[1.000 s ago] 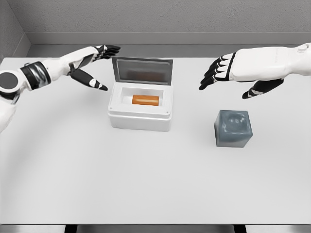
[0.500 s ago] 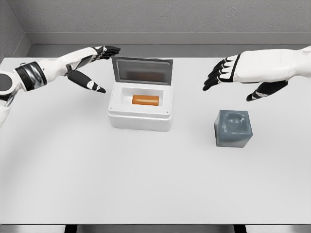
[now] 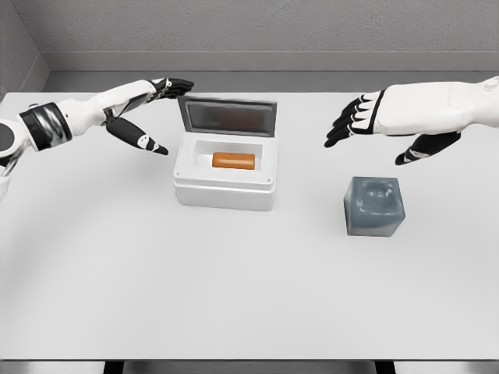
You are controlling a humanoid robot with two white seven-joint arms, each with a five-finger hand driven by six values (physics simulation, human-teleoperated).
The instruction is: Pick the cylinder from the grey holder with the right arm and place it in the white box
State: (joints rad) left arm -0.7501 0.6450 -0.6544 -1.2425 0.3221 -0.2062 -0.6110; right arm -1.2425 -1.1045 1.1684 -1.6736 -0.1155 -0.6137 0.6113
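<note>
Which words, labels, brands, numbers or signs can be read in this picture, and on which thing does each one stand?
None: no text, number or sign can be read on the white box, its lid, the orange cylinder, the grey holder, the table or either hand.

Both arms were glossy white shells. The left arm (image 3: pixel 74 115) carried a black band with a grey ring near the wrist. Each hand, left hand (image 3: pixel 140 105) and right hand (image 3: pixel 382 117), had a white back, black fingers with white segments, and black thumbs.
</note>
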